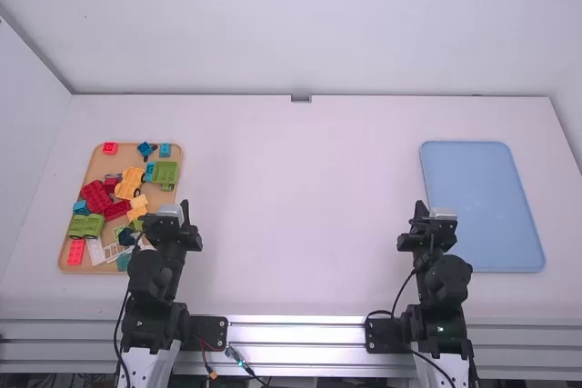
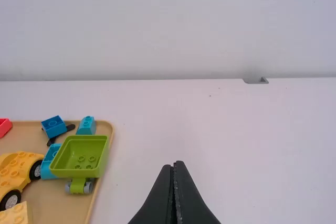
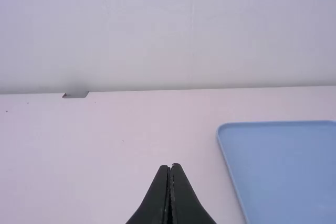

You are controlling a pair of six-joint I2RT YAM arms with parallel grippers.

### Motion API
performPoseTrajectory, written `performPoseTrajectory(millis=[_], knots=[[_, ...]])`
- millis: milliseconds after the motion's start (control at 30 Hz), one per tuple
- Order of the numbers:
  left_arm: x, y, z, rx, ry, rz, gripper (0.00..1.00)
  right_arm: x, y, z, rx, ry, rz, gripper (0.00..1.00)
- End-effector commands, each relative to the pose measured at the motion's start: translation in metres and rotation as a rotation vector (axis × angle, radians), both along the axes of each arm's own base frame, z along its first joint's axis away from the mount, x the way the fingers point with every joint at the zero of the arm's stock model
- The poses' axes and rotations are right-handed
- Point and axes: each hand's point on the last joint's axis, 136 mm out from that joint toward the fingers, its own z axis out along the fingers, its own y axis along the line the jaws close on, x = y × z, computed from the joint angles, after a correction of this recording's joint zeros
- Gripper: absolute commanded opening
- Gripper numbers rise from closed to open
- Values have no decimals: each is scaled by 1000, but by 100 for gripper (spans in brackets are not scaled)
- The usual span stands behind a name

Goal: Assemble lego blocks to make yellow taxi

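My left gripper (image 1: 185,210) is above the right edge of the tan tray; in the left wrist view the left gripper (image 2: 174,166) is shut with nothing between its fingers. My right gripper (image 1: 420,210) stands left of the blue tray, and in the right wrist view the right gripper (image 3: 170,167) is shut too, holding nothing. A yellow wheeled car base (image 1: 129,183) lies in the tan tray, also the yellow car base (image 2: 16,174) in the left wrist view. Yellow bricks (image 1: 137,207) lie just nearer the camera, one yellow brick (image 2: 17,214) showing beside the wheels.
The tan tray (image 1: 74,259) at the left also holds red bricks (image 1: 96,195), green wheeled pieces (image 1: 165,174), blue bricks and a white piece (image 1: 95,250). The left arm hides part of it. A blue tray (image 1: 482,197) lies at the right.
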Motion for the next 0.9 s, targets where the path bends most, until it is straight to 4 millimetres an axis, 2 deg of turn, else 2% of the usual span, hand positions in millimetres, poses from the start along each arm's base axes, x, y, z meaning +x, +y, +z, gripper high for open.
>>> performPoseTrajectory(millis=[0,300,567,700,867], knots=[[0,0,0,0,0,0,0,0,0,0,-1,1,-1,0],[0,2,6,8,12,9,4,0,0,6,-3,11,1,4],[1,10,23,26,68,47,12,2,1,22,6,44,2,12],[4,17,37,36,114,78,18,6,1,35,14,67,3,18],[8,37,49,40,192,174,26,14,2,51,20,98,5,26]])
